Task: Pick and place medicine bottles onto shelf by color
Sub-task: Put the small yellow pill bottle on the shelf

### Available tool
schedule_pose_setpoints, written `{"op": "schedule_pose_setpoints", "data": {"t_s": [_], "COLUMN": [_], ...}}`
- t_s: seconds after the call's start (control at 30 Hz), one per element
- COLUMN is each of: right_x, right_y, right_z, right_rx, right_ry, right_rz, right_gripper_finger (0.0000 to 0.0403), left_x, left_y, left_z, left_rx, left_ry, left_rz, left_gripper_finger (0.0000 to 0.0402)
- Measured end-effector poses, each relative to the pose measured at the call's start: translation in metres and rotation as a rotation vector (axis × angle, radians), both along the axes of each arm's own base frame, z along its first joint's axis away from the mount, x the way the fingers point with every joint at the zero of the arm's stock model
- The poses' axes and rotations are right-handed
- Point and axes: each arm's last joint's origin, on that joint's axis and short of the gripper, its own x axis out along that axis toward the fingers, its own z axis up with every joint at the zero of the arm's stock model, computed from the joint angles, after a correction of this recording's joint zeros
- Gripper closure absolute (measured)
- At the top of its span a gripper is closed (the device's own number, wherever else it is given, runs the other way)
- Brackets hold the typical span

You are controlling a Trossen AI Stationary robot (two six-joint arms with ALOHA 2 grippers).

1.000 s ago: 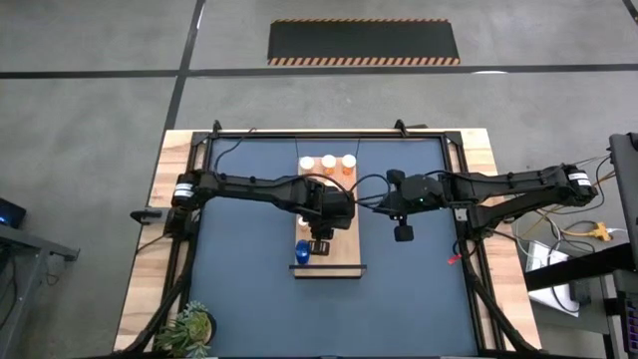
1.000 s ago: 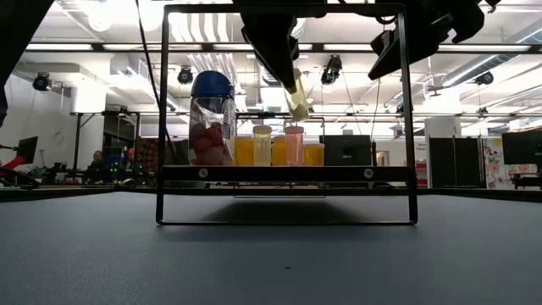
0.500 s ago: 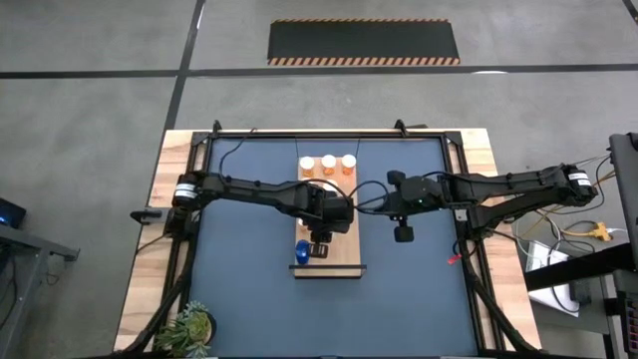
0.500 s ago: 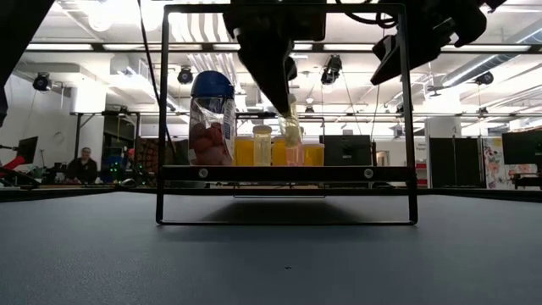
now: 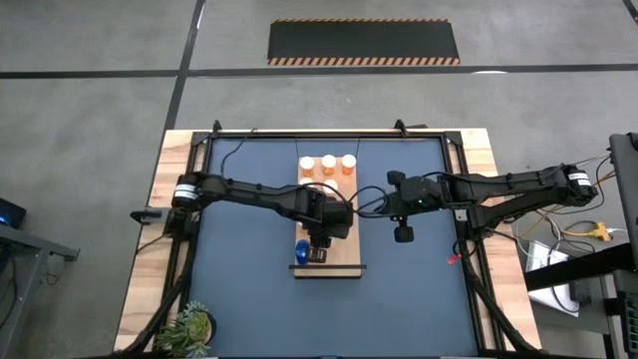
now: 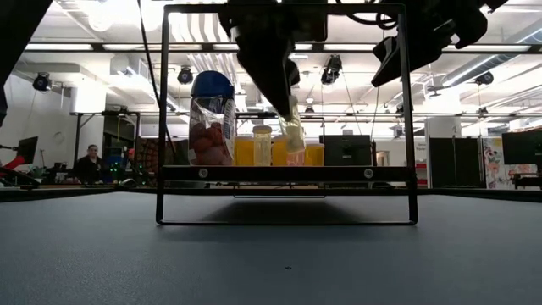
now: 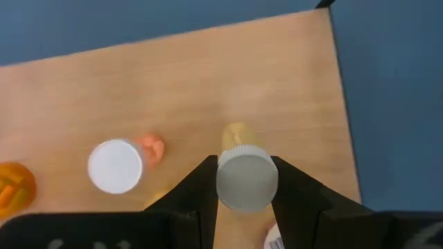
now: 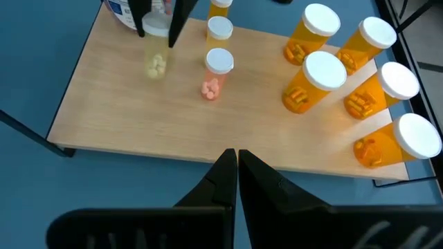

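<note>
One small clear vial with yellow pills [image 7: 243, 181] is clamped by its white cap in the left gripper [image 7: 243, 183], long axis vertical, hanging just above the shelf [image 7: 180, 90]. A pink-pill vial [image 8: 219, 72] stands at its 3 o'clock in the right wrist view, near but apart; bare board lies toward the near edge. The blue-capped bottle [image 6: 212, 119] stands beside it. Five amber bottles [image 8: 315, 79] are grouped well apart. The right gripper [image 8: 233, 166], fingers together and empty, waits off the shelf's side.
</note>
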Motion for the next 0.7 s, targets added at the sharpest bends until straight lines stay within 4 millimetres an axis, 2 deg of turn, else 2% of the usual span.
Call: {"op": "schedule_pose_setpoints", "data": {"t_s": [0.23, 0.53, 0.7], "right_x": [-0.0001, -0.0001, -0.0001], "right_y": [0.0, -0.0001, -0.0001], "right_z": [-0.0003, -0.0005, -0.0005], "right_rx": [0.0, 0.002, 0.002], "right_ry": [0.001, 0.001, 0.001], "right_rz": [-0.001, -0.003, -0.003], "right_gripper_finger": [0.0394, 0.0394, 0.0394], "left_x": [-0.0018, -0.0011, -0.0008], "left_y": [0.0005, 0.0004, 0.0004], "left_z": [-0.0086, -0.0086, -0.0094], "left_rx": [0.008, 0.008, 0.008], "left_ry": [0.02, 0.012, 0.008], "left_rz": [-0.015, -0.016, -0.016], "left_gripper_finger": [0.0309, 0.0261, 0.0253]}}
